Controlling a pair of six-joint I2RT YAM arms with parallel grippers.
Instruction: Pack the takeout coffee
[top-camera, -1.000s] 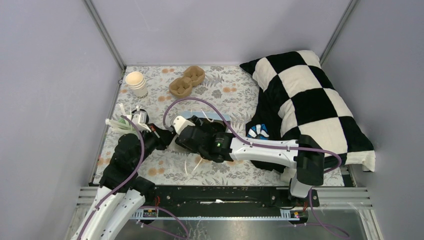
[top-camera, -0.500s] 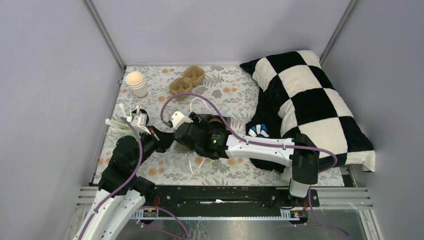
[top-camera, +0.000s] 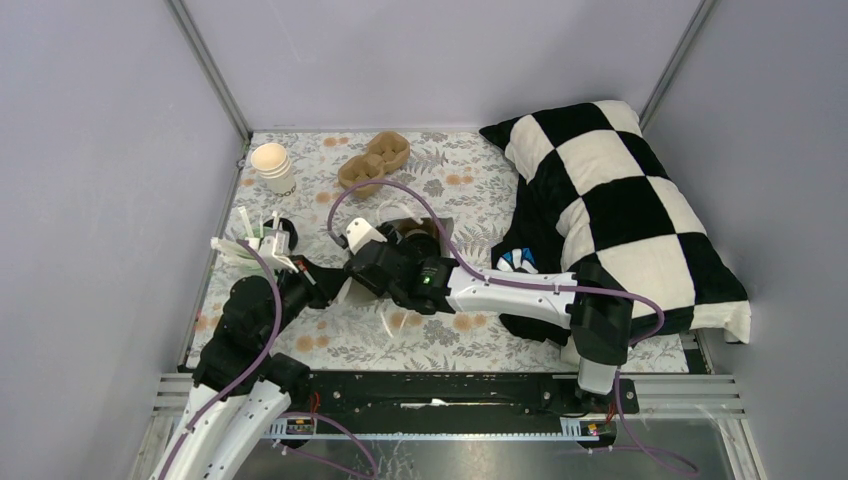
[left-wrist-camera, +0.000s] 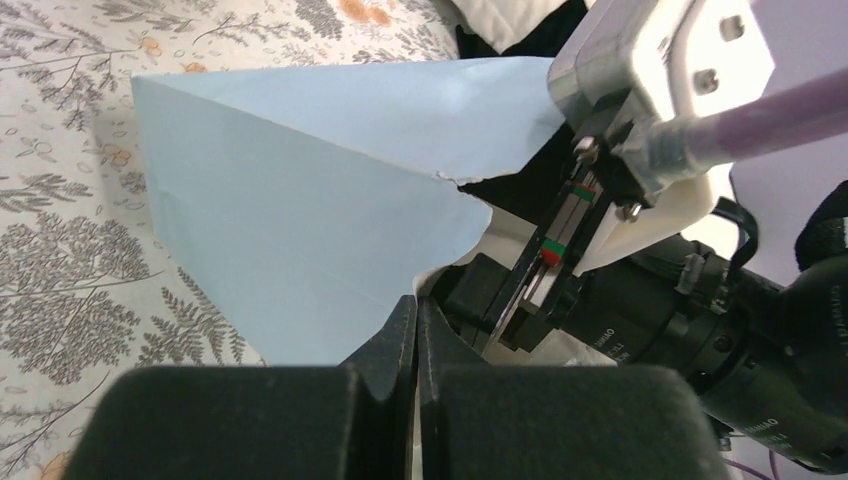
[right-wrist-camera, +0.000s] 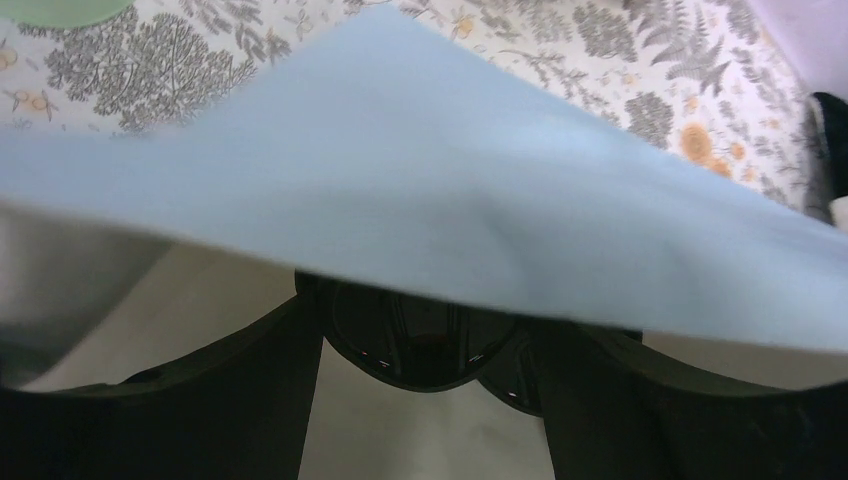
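Two arms meet over a takeout order: we see the left gripper (left-wrist-camera: 415, 335) with its jaws pressed together on the torn lower edge of the blue bag (left-wrist-camera: 300, 200), pinching the paper and holding that side up off the floral tablecloth (left-wrist-camera: 70, 290). From the left wrist view, the right arm's wrist camera sits just beside the bag's raised flap.

Through the right wrist view we look under the blue paper, which spans the top of the picture like a roof. Below it the right gripper (right-wrist-camera: 425, 325) stands with its jaws wide apart and clamped on a coffee cup, whose round black lid (right-wrist-camera: 430, 355) fills the gap between the two dark fingers (right-wrist-camera: 270, 390). The cup sits at the bag's mouth, under the paper.

From above we find both grippers close together at the table's left centre. A stack of cream cups (top-camera: 272, 165) and a cardboard carrier (top-camera: 375, 162) stand well apart at the far edge, a mint-green cup (top-camera: 232, 248) lies by the left arm, and a checkered pillow (top-camera: 620, 210) covers the right side. We cannot make out the second coffee cup.
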